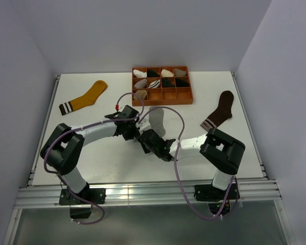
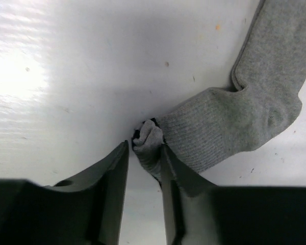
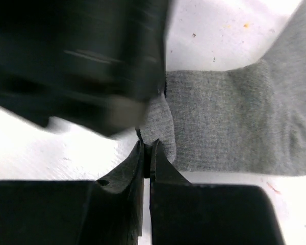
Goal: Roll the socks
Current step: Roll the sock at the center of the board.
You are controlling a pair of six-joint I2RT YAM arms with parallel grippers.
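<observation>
The grey sock [image 2: 234, 122] is lying flat on the white tabletop [image 2: 66, 76], near the orange tray [image 1: 163, 103]. Its cuff [image 2: 148, 142] is standing bunched into a small lump where both arms are meeting. The right pincer [image 3: 148, 145] is pressing its jaws fully together and seems to be nipping a thin fold of this cuff. The left pincer [image 2: 145, 149] is standing with a narrow gap; the lump is sitting between its tips and touching one finger only, so it is not really gripping.

The roll is hardly begun. The risk is that the thin fold is slipping out of the right pincer when it is turning, because so little fabric is caught; then the lump is falling open. The two pincers are also working very close together and may be hitting each other. The mustard sock [image 1: 84, 98] and the dark brown sock [image 1: 220, 109] are waiting untouched, well apart at left and right.
</observation>
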